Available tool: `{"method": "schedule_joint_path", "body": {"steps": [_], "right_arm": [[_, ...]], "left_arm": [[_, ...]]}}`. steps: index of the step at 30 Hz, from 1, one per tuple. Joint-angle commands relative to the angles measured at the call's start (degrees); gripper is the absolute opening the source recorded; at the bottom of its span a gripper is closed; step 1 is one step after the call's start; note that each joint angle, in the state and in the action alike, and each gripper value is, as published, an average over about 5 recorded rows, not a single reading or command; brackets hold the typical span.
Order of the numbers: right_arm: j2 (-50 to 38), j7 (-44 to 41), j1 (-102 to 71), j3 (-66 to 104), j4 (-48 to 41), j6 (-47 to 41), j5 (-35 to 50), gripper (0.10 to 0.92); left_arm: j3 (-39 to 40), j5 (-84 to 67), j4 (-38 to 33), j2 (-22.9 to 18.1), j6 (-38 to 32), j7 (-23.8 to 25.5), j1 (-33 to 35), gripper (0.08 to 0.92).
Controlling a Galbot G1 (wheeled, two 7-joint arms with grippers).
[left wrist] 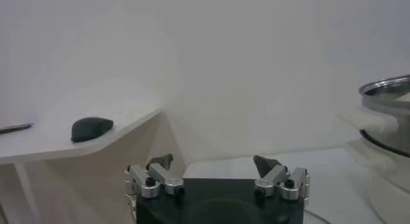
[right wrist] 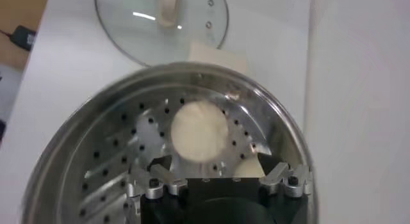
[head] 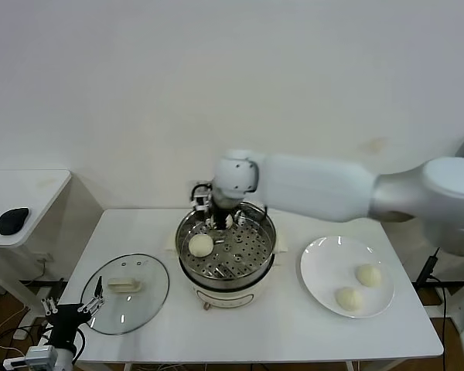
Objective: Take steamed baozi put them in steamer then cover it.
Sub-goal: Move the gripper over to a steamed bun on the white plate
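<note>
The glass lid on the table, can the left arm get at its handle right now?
Probably yes. The lid lies flat beside the steamer, its handle uncovered, and the left tool sits open at its near edge with nothing between.

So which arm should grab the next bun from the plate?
Probably the right. Its gripper hangs open over the steamer, beside the plate holding two buns. The left gripper waits by the lid.
</note>
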Motion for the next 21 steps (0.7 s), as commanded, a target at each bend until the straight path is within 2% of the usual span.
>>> {"method": "schedule_joint_path", "body": {"steps": [1,8,14,21], "right_arm": [[-23.7,-11.9,7.0,-3.9,14.0,8.3,-9.0,0.823],[-38.8,-15.3,1.7,-4.5,16.3,18.9,-18.4,0.823],[-44.2,-15.5,-6.6,-2.4,15.3,22.6,-25.7,0.823],[-46.2,-13.5,-18.7,4.0,12.1,25.3,-31.1,0.823]], "left_arm": [[0.1,0.0,0.2,0.1,0.0,0.0,0.0,0.823],[0.3,0.2,0.6,0.4,-0.1,0.1,0.3,0.823],[0.7,0.4,0.6,0.3,-0.1,0.1,0.6,0.823],[1.2,0.9,0.8,-0.3,-0.2,0.1,1.2,0.823]]}}
